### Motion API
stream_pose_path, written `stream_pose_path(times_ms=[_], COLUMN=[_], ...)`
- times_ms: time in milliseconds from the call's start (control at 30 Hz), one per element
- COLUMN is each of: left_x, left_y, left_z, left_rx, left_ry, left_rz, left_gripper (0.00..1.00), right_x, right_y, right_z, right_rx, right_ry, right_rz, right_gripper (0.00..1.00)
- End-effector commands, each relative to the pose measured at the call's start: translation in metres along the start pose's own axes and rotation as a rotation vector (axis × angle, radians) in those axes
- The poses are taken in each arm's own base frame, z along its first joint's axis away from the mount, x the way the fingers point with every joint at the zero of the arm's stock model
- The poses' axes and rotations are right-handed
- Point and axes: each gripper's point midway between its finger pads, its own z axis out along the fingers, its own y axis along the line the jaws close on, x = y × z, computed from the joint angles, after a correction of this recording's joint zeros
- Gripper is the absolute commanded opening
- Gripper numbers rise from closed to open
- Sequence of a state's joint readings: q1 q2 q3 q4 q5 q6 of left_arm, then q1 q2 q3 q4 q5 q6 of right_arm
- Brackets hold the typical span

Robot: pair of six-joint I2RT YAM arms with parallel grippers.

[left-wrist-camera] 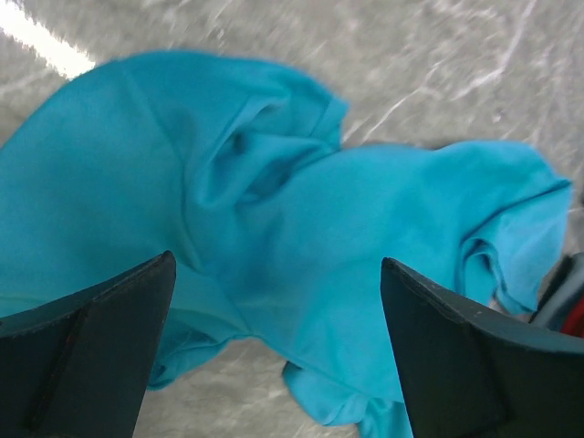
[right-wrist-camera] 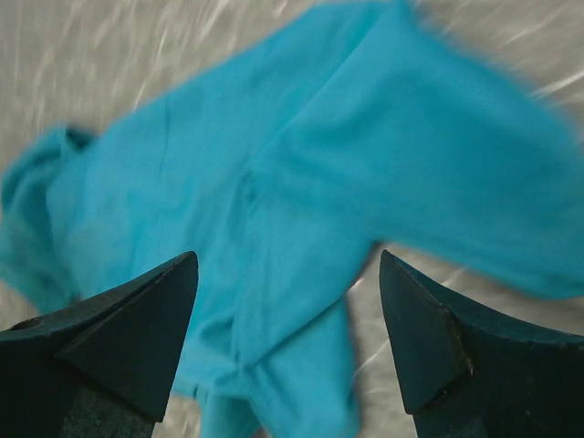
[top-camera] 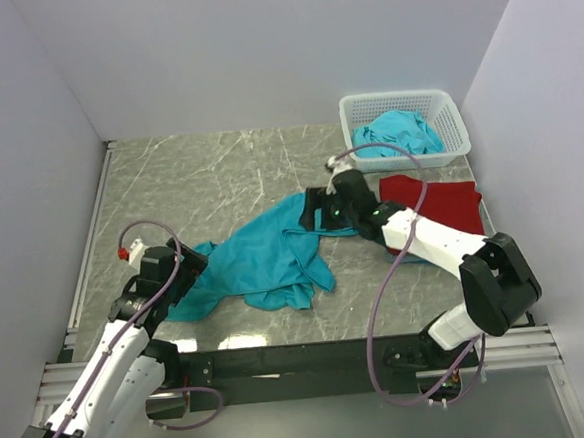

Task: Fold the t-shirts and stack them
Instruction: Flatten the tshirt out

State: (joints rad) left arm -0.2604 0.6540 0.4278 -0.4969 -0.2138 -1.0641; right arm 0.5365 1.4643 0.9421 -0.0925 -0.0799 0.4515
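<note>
**A:** Where is the shirt that the arms are at?

**B:** A teal shirt (top-camera: 265, 261) lies crumpled near the middle of the desk (top-camera: 199, 175). It is spread unevenly, with folds and a sleeve bunched up. One end reaches toward the left arm and the other toward the right arm.

**A:** What about the left tool?

**B:** The left tool (left-wrist-camera: 274, 347) has its fingers (left-wrist-camera: 91, 356) spread wide and nothing caught between them. It hangs over the left end of the teal shirt, and cloth fills most of the view under it. I cannot tell whether the tips touch the fabric.

**A:** And the right one?

**B:** The right tool (right-wrist-camera: 287, 338) is also spread wide and grips nothing. It is at the far right corner of the same shirt, with teal cloth below the gap. That wrist view is blurred, so I cannot tell whether it touches.

**A:** Any other shirts?

**B:** A red shirt (top-camera: 441, 201) lies flat on the desk to the right, just beside the right arm and partly hidden by it. Another teal shirt (top-camera: 398, 131) sits bunched in a white basket (top-camera: 452, 118) at the far right corner, just behind the red one.
</note>
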Motion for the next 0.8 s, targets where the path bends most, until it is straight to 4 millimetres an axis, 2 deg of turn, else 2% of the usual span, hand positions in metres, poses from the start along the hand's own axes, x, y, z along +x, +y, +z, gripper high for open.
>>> stream_pose_path(times_ms=[0, 67, 167, 333, 400, 567, 700, 767], left_x=[0.012, 0.014, 0.014, 0.014, 0.012, 0.007, 0.002, 0.0], left_y=[0.002, 0.004, -0.001, -0.001, 0.0, -0.007, -0.018, -0.023], left_z=[0.008, 0.014, 0.022, 0.039, 0.045, 0.055, 0.069, 0.075], left_rx=[0.019, 0.01, 0.03, 0.001, -0.021, -0.026, -0.017, -0.012], left_ry=[0.036, 0.041, 0.033, 0.031, 0.021, 0.01, 0.006, 0.011], left_rz=[-0.031, -0.022, -0.011, 0.011, 0.02, 0.046, 0.061, 0.072], left_gripper=[0.99, 0.99, 1.0, 0.99, 1.0, 0.99, 1.0, 0.99], right_x=[0.032, 0.052, 0.069, 0.089, 0.089, 0.082, 0.072, 0.061], right_y=[0.027, 0.044, 0.056, 0.061, 0.056, 0.025, 0.001, -0.014], right_z=[-0.003, 0.0, 0.011, 0.039, 0.046, 0.066, 0.082, 0.092], right_rx=[-0.061, -0.106, -0.13, -0.14, -0.112, 0.043, 0.092, 0.117], right_ry=[0.068, 0.111, 0.16, 0.239, 0.239, 0.241, 0.246, 0.237], right_rz=[-0.05, -0.069, -0.08, -0.052, -0.053, -0.073, -0.02, 0.012], right_gripper=[0.87, 0.87, 0.88, 0.9, 0.9, 0.91, 0.91, 0.91])
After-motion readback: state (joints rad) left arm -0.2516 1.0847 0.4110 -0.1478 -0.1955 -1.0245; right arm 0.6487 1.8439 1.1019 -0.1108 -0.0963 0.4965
